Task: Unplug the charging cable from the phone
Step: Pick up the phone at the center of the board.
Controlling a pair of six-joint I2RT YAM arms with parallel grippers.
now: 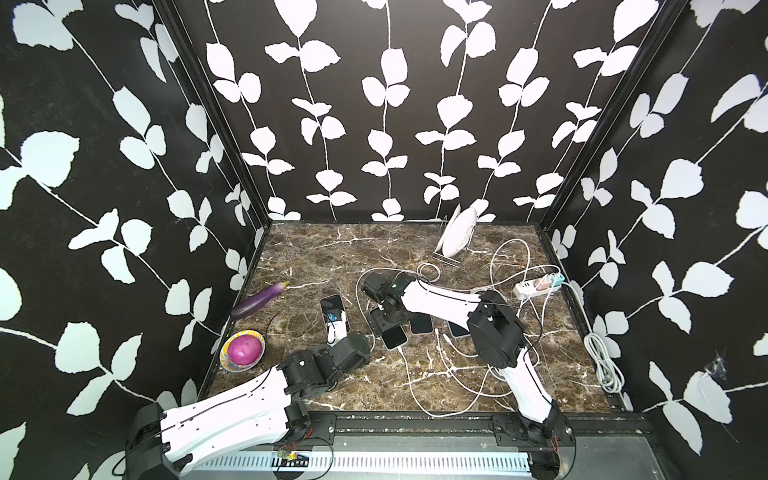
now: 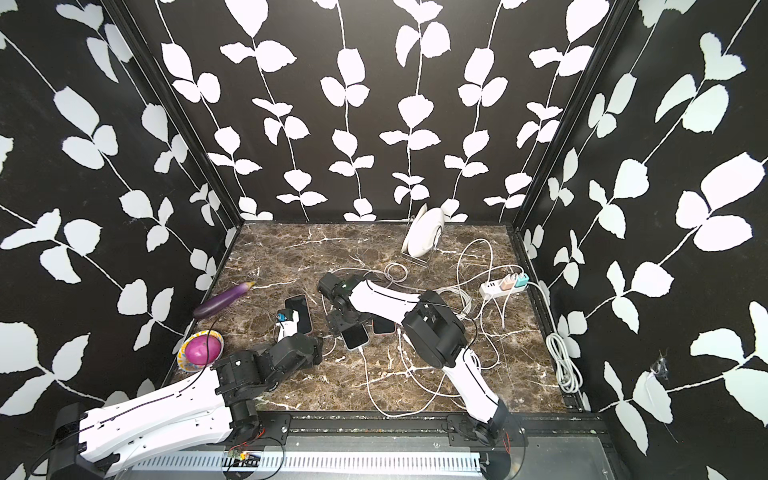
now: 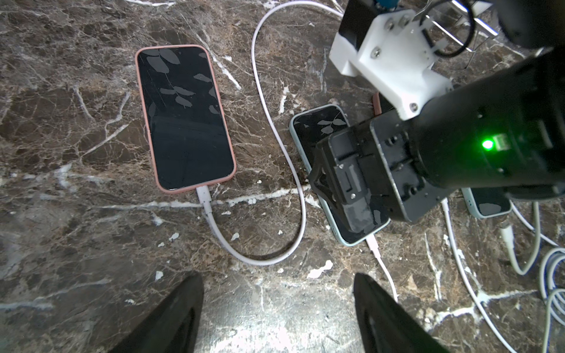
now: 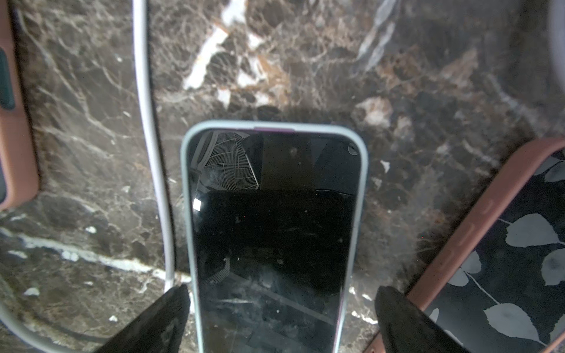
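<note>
A pale-blue-cased phone is laid flat, screen up and dark, on the tabletop — its white charging cable is seen still plugged in.

Four phones, perhaps; one eggplant, one bowl.

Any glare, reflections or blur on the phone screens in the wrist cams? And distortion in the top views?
Left wrist view: the pink-cased phone is sharp, its dark screen mirroring the leaf wallpaper. Right wrist view: the pale-blue-cased phone is soft, reflecting a bright grid; the open right gripper fingertips are blurred. In both top views: wide-angle stretch at the walls, even lighting on the marble tabletop.
</note>
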